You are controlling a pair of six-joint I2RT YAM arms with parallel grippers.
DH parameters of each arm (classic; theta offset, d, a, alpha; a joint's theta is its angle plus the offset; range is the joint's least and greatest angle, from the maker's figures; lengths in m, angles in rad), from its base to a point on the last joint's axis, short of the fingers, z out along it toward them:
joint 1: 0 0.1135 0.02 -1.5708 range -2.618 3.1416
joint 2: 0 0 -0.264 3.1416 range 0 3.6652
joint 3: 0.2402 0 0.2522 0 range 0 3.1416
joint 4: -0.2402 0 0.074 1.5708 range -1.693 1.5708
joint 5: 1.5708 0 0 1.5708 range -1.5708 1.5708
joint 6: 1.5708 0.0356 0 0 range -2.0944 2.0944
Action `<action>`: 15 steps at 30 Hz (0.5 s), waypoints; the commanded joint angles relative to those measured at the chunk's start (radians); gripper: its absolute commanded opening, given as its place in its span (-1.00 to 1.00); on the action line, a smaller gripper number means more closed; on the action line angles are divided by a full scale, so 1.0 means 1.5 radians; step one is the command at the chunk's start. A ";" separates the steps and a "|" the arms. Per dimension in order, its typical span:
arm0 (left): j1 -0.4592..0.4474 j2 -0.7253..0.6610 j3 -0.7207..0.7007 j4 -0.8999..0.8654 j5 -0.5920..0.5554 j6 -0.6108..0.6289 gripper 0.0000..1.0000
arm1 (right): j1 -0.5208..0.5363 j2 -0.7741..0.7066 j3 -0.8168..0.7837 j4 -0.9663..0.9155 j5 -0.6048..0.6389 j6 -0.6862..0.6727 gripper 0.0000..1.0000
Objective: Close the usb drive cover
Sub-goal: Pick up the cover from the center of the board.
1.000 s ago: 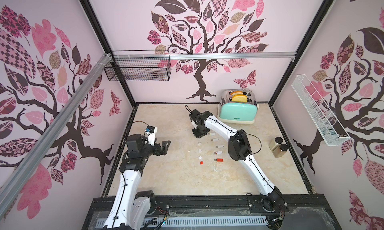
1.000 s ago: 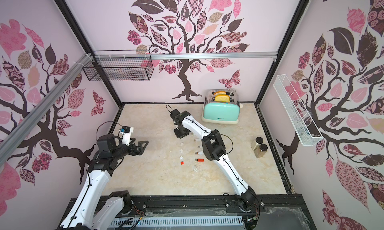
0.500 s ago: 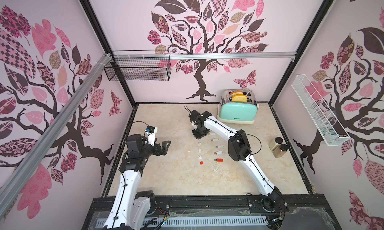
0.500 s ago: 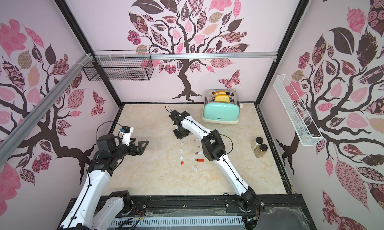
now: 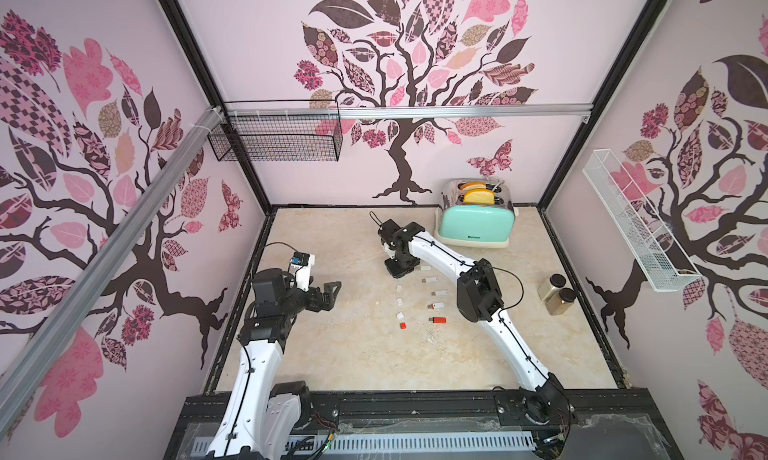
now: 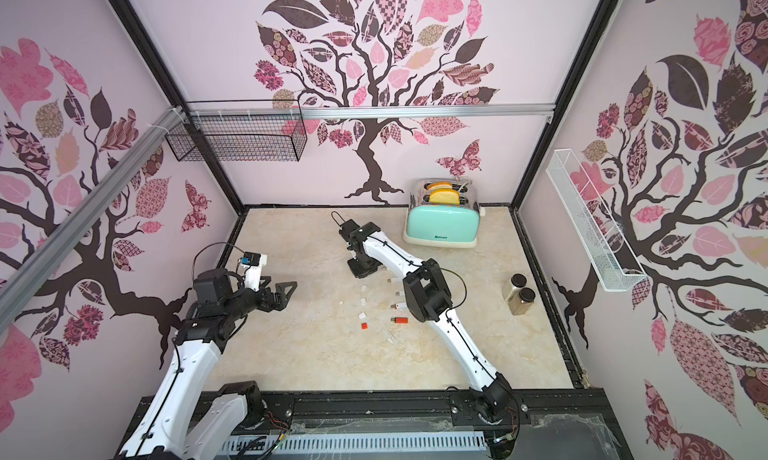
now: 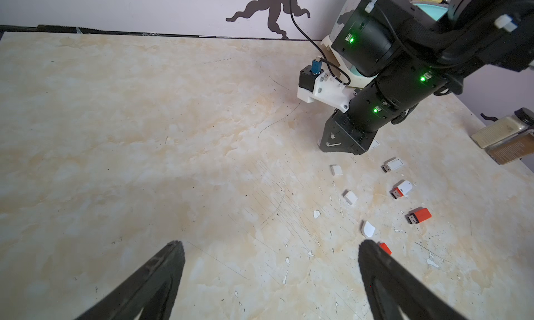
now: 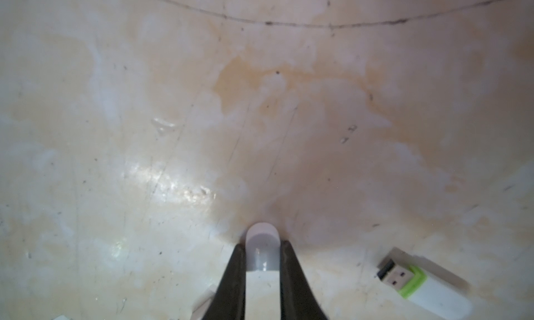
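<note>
My right gripper [image 8: 262, 247] is shut on a white usb drive [image 8: 262, 286] cover, low over the table. The cover's rounded end [image 8: 262, 240] sticks out past the fingertips. In both top views this gripper [image 5: 399, 269] [image 6: 363, 269] points down at the far end of a row of drives. A drive with a green band [image 8: 416, 284] lies uncovered beside it. More drives, white [image 7: 393, 165], white-and-red [image 7: 402, 188] and red [image 7: 420, 216], lie facing loose covers [image 7: 350, 197]. My left gripper [image 7: 271, 245] [image 5: 328, 296] hangs open and empty at the left.
A mint toaster [image 5: 476, 225] stands at the back right, near my right arm. Two spice jars [image 5: 557, 294] sit by the right wall. A red cover [image 7: 385, 247] lies at the near end of the row of covers. White flecks dot the marble table [image 5: 332, 354].
The right jaws have closed a little tighter on the cover. Both arms stay about where they were.
</note>
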 commanded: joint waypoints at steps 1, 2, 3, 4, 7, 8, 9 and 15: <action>-0.013 0.009 0.018 -0.007 -0.002 -0.016 0.96 | -0.003 -0.017 -0.037 -0.032 0.018 -0.005 -0.67; -0.019 0.016 0.026 -0.008 -0.007 -0.028 0.96 | -0.004 -0.029 -0.045 -0.032 0.019 -0.006 -0.68; -0.025 0.022 0.035 -0.009 -0.014 -0.038 0.97 | -0.005 -0.043 -0.056 -0.031 0.018 -0.008 -0.69; -0.035 0.030 0.045 -0.012 -0.021 -0.048 0.96 | -0.006 -0.062 -0.076 -0.023 0.012 -0.012 -0.72; -0.064 0.061 0.074 -0.019 -0.029 -0.068 0.96 | -0.007 -0.128 -0.152 0.010 0.013 -0.025 -0.75; -0.068 0.073 0.083 -0.020 -0.021 -0.083 0.97 | -0.007 -0.144 -0.170 0.013 0.017 -0.027 -0.77; -0.069 0.083 0.090 -0.021 -0.013 -0.103 0.96 | -0.008 -0.158 -0.182 0.013 0.021 -0.028 -0.78; -0.097 0.173 0.162 -0.047 0.021 -0.163 0.97 | -0.008 -0.276 -0.312 0.070 0.025 -0.037 -0.84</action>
